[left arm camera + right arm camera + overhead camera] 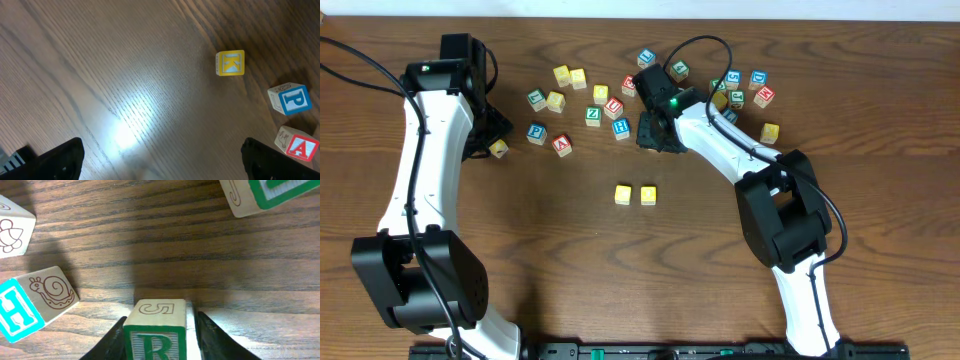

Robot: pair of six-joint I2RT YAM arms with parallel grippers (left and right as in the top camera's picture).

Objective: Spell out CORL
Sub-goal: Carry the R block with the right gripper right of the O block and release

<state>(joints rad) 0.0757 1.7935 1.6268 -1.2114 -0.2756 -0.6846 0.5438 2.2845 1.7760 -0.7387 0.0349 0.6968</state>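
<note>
On the far left, the left end effector (161, 159) hangs high over the bench (620, 290) with its jaws spread wide and nothing between them. The K cube (230, 63), P cube (290, 99) and A cube (299, 145) lie to the right of it and apart from it. None of those letters belongs to the word, so this arm looks parked out of the way.

In the middle of the bench two yellow cubes (636, 194) sit side by side in a row, well apart from the scattered pile. Their letters are too small to read, but the neat pairing suggests the start of the word, with bare space to their right for the next letters.

Further right, the right end effector (160, 322) is down among the loose cubes, its fingers closed against both sides of the R cube (156, 340), which rests on the bench. The grip is square across opposite faces, probably to keep the green letter upright when lifted. The H cube (30, 305) stands close by on the left but untouched. I cannot pick out the L cube.
</note>
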